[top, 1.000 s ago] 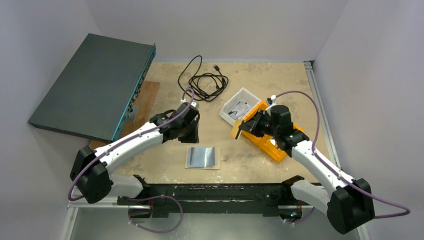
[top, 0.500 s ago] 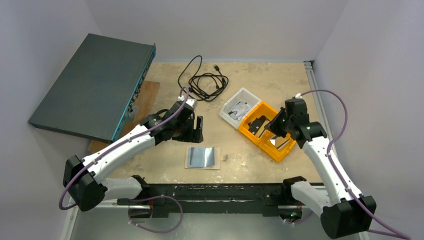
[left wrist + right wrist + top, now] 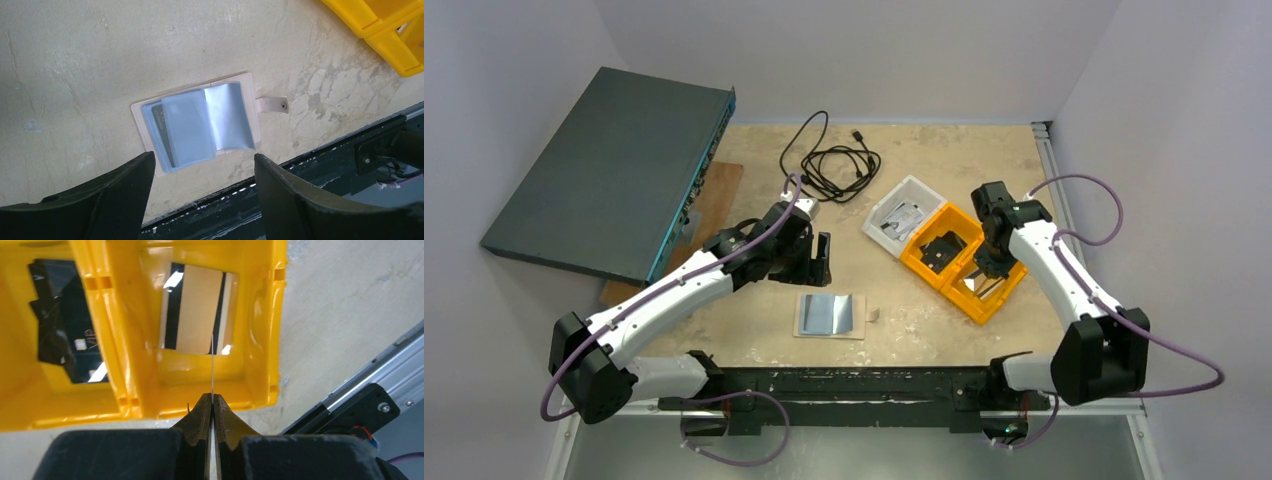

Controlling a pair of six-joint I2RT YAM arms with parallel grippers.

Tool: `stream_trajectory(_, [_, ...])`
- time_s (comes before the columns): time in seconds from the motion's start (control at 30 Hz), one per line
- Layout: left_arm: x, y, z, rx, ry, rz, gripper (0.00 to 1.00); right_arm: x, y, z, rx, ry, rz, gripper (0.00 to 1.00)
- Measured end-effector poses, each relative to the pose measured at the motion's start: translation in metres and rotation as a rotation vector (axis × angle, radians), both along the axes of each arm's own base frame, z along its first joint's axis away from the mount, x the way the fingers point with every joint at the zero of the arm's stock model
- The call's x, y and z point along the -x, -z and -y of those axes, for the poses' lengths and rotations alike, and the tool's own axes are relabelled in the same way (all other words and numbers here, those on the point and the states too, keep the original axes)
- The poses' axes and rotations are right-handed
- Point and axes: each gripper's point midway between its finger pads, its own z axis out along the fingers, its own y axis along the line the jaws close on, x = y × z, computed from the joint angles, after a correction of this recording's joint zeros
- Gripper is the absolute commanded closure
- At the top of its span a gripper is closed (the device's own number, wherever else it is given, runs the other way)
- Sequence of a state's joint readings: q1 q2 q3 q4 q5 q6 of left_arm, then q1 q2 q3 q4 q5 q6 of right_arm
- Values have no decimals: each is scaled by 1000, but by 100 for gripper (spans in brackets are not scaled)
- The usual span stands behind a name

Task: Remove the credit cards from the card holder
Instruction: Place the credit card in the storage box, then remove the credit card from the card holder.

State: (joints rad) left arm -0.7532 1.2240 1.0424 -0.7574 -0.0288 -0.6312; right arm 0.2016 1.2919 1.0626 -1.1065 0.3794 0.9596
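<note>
Here's the card holder [image 3: 195, 127], lying flat and spread wide open on the table [image 3: 944, 150], close to the near edge and roughly midway between the two arms. Its small closure tab [image 3: 271, 104] pokes out sideways toward the yellow bin [image 3: 125, 365]. Inside are blue-grey sleeves, glossy on the tab side, and a dark card [image 3: 161, 127] peeks out from under them on the other half. The left gripper [image 3: 203, 159] hovers over the holder with its jaws spread wide and nothing between them; from the overhead camera it sits just beyond the holder's far edge, not touching it. Over to the right arm now: the right gripper [image 3: 212, 402] is pinched tight on a thin card [image 3: 212, 365], which its wrist camera sees edge-on (really just a pale sliver running out from between the fingers). That card hangs above the bin's compartment nearer the right-hand rail. In that compartment a striped card [image 3: 197, 310] already lies flat on the floor, tan with dark bands. The neighbouring compartment holds something black [image 3: 60, 315] that I can't identify. Just beside the bin, on its far-left side, sits the white tray [image 3: 917, 193]. A coiled black cable [image 3: 829, 165] lies farther back, and a big dark slab of a box [image 3: 604, 170] leans at the far left.
</note>
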Motion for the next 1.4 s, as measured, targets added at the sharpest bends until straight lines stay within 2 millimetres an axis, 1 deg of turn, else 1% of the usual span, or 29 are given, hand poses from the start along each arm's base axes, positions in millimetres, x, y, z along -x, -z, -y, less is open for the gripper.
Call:
stream_trajectory(0.07, [0,0,0,2,1,-2,28,1,8,6,41,20,-35,100])
stream_trajectory(0.13, [1,0,1,4,4,-4,28,2,14,11,70,32,-58,84])
stream_trajectory(0.23, [1,0,1,7,6,-6,28,1,21,15,102,46,-82,67])
stream_trajectory(0.37, [2,0,2,9,8,-8,27,-1,30,18,129,46,-113,53])
stream_trajectory(0.43, [2,0,2,9,9,-9,27,-3,31,18,129,42,-112,49])
stream_trajectory(0.6, [2,2,2,12,9,-9,27,-10,25,15,109,7,-64,39])
stream_trajectory(0.7, [4,5,2,11,12,-17,27,-19,10,8,67,-38,22,34])
stream_trajectory(0.77, [5,8,2,10,14,-24,27,-28,-4,-3,8,-94,114,31])
stream_trajectory(0.8, [6,9,2,9,14,-28,26,-28,-7,-4,-2,-102,129,30])
stream_trajectory(0.87, [6,11,2,8,15,-32,26,-34,-17,-18,-72,-163,211,29])
stream_trajectory(0.93, [7,15,1,7,10,-39,26,-35,-25,-33,-134,-229,276,28])
stream_trajectory(1.03, [8,22,-3,-11,-11,-47,26,-35,-31,-62,-201,-336,325,29])
stream_trajectory(1.17, [5,32,-14,-42,-65,-58,25,-29,-31,-131,-288,-542,337,32])
stream_trajectory(1.3, [1,44,-33,-76,-144,-81,25,-15,-19,-191,-362,-693,306,37])
stream_trajectory(1.4, [1,55,-46,-94,-195,-105,25,-4,-10,-223,-404,-764,286,41])
